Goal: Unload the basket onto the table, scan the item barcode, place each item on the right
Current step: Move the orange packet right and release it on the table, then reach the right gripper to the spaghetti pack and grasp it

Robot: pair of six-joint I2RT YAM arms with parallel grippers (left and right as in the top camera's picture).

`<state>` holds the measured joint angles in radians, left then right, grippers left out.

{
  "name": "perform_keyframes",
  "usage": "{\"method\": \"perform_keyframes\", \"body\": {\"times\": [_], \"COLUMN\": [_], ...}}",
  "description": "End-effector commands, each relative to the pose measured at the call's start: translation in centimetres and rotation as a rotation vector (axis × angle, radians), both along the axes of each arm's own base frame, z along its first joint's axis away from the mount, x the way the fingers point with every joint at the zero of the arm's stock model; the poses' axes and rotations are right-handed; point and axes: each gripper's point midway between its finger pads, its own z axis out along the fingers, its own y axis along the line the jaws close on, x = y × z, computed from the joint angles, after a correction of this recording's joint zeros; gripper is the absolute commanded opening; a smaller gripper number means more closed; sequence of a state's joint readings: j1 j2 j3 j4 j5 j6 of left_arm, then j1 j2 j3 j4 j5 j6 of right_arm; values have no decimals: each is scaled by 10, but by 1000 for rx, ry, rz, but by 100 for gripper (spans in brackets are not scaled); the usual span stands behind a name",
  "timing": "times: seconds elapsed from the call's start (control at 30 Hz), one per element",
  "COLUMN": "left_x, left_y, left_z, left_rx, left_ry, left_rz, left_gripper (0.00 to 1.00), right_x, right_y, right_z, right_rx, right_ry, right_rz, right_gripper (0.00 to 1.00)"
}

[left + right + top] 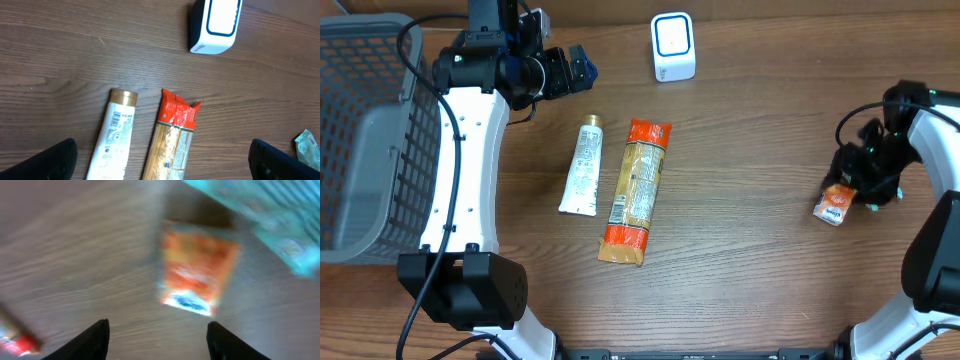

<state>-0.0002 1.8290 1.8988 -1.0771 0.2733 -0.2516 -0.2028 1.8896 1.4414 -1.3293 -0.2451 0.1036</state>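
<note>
In the lower part of the overhead view only the bases of the two arms are being shown, and no item is being handled there. A little higher, near the middle of the frame, a long orange pasta packet point(636, 190) and a white tube point(585, 165) are being left side by side on the wooden table point(750, 260), just beside each other but not touching. At the right edge of the frame, a small orange packet point(835, 203) is being left flat on the table, just beside the right gripper point(156, 342). In the right wrist view, which is blurred, the two fingers are being kept apart and nothing is being held between them; the packet is lying beyond the tips. Toward the upper left, the left gripper point(165, 157) is being held above the table with its fingers spread wide and empty. A grey basket point(360, 130) is being kept at the far left edge. At the top centre, the white scanner point(673, 47) is being left alone, well apart from all three items.

As a judgement, no scanning is being carried out at this instant, because no item is being presented to the scanner. Whether the small orange packet is already scanned cannot be told. The tube and the pasta packet are probably waiting to be picked up and shown to the scanner.
</note>
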Motion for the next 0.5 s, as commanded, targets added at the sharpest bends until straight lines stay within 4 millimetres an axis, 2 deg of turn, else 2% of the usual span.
{"method": "perform_keyframes", "body": {"times": [0.0, 0.07, 0.13, 0.2, 0.27, 0.37, 0.47], "left_x": [1, 1, 1, 1, 1, 1, 1], "left_y": [-1, -1, -1, -1, -1, -1, -1], "left_z": [1, 1, 1, 1, 1, 1, 1], "left_rx": [10, 10, 10, 10, 10, 10, 10], "left_ry": [-10, -10, -10, -10, -10, -10, -10], "left_rz": [-18, -18, -18, -18, -18, -18, -18], "left_gripper": [100, 100, 100, 100, 100, 100, 100], "right_x": [46, 57, 63, 67, 70, 68, 66], "right_y": [65, 104, 140, 177, 217, 264, 298], "right_z": [47, 56, 53, 46, 34, 16, -7], "right_rx": [260, 358, 387, 399, 403, 397, 370], "right_ry": [-230, -297, -322, -342, -364, -374, -383], "right_rz": [87, 152, 180, 199, 208, 211, 235], "right_gripper": [66, 69, 77, 79, 81, 86, 88]}}
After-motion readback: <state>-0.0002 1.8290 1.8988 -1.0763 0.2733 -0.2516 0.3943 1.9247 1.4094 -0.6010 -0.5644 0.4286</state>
